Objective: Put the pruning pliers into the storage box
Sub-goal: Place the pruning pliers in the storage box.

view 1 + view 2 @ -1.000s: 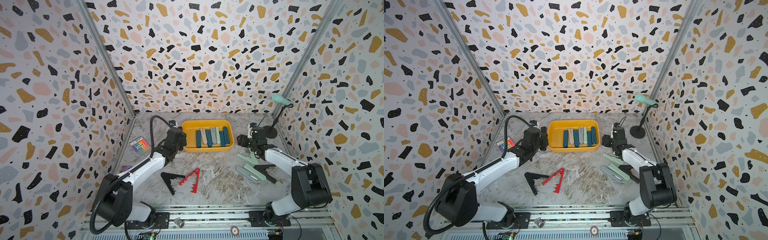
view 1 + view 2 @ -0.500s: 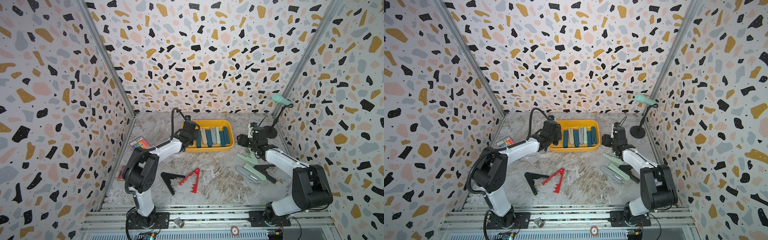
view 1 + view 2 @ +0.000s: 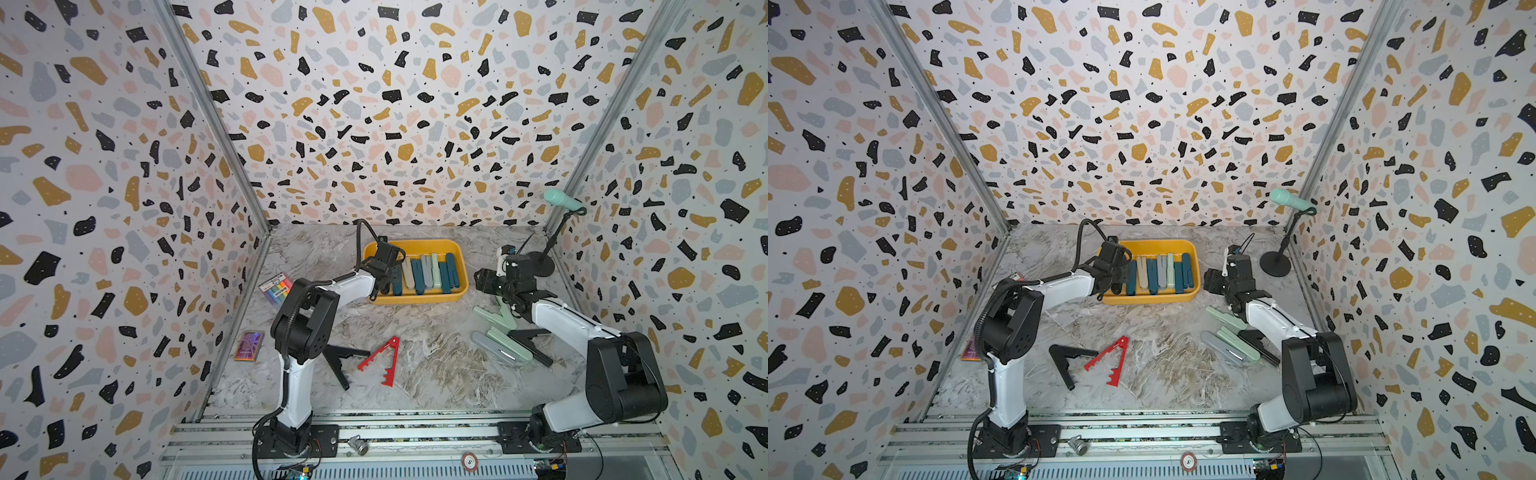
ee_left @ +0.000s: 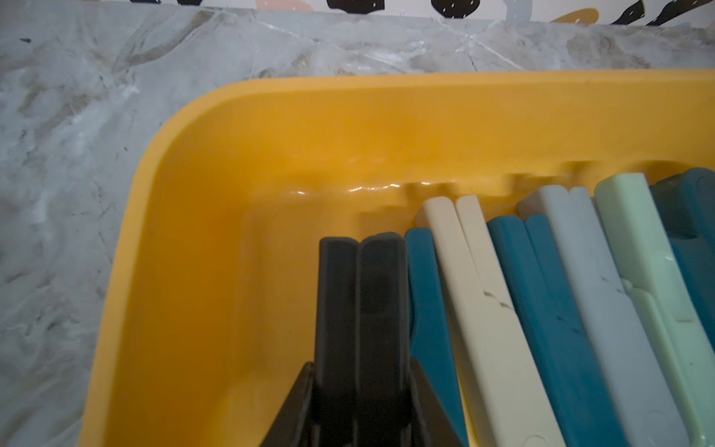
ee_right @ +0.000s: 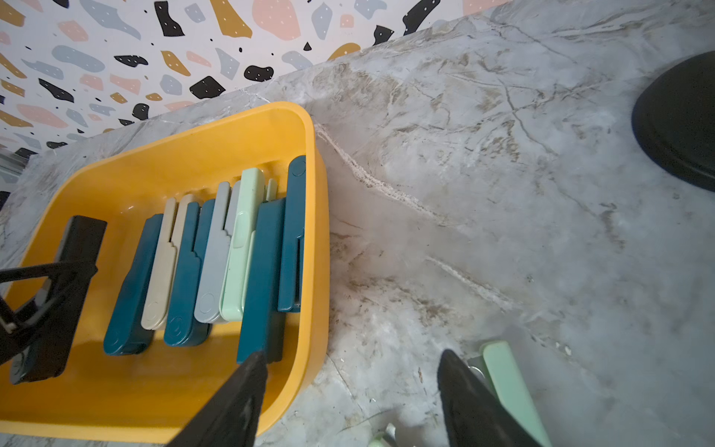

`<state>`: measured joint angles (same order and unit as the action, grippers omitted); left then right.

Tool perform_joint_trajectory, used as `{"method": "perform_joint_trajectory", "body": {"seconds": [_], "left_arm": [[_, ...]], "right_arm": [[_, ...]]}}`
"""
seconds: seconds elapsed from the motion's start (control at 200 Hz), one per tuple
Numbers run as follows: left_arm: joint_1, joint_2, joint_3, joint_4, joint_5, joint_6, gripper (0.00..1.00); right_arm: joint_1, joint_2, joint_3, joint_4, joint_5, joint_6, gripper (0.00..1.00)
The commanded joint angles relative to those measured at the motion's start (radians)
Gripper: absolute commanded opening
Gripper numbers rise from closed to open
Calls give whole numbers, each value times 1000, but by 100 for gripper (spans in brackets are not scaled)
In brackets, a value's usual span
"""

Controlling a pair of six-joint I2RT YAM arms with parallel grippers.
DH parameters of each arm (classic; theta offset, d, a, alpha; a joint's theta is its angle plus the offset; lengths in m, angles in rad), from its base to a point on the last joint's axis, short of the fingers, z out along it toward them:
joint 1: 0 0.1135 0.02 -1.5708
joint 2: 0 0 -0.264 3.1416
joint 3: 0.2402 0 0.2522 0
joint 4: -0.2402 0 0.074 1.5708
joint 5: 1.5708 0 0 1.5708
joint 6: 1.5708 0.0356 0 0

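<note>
Presently held: one black pruning pliers [image 4: 361, 294], arms folded together, clamped between the jaws of the left gripper [image 4: 361, 402] over the bare left end of the storage box [image 4: 348, 127]. Whether it touches the box floor cannot be told. Its handle end is cut off at the edge of the left wrist view, and in both top views the gripper body covers it.

Right gripper [image 5: 352, 362]: jaws wide apart with nothing between them, just beside the box's right wall.

In box: row of seven folded pliers [image 3: 428, 272] in teal, beige, teal, grey, mint and two teal. They overlap, so the lower edges are hidden.

Loose on the table:
- red notched pliers [image 3: 384, 359], spread in a V
- open black pliers [image 3: 1065, 359] just beside the red ones, partly behind the left arm in a top view
- open mint pliers [image 3: 492, 316]
- grey pliers [image 3: 490, 348], touching the folded mint pliers [image 3: 510, 344]
- third black pliers [image 3: 538, 353], open in a V, partly behind the right forearm in a top view

Sundry:
- rainbow-striped packet [image 3: 277, 287] and purple card [image 3: 248, 345] near the left wall
- mint microphone [image 3: 563, 200] on a black stand at the far right corner

Surface: grey marble-patterned tabletop [image 3: 436, 382].

Room: terrazzo-print walls [image 3: 395, 104] on three sides, with a metal rail [image 3: 415, 432] along the front carrying both arm bases.
</note>
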<state>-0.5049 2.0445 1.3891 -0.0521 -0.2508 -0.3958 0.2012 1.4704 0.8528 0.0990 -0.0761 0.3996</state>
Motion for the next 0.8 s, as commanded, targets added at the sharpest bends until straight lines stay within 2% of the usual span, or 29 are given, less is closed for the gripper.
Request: {"method": "perform_joint_trajectory", "body": {"seconds": [0.0,0.791], "left_arm": [[12,1,20,14,-10,6,19],[56,119,108,1,129,-68,22]], "right_arm": [[-2,-40,-10,5,2,9,72],[-2,-42,-12,-3,6,8,72]]}}
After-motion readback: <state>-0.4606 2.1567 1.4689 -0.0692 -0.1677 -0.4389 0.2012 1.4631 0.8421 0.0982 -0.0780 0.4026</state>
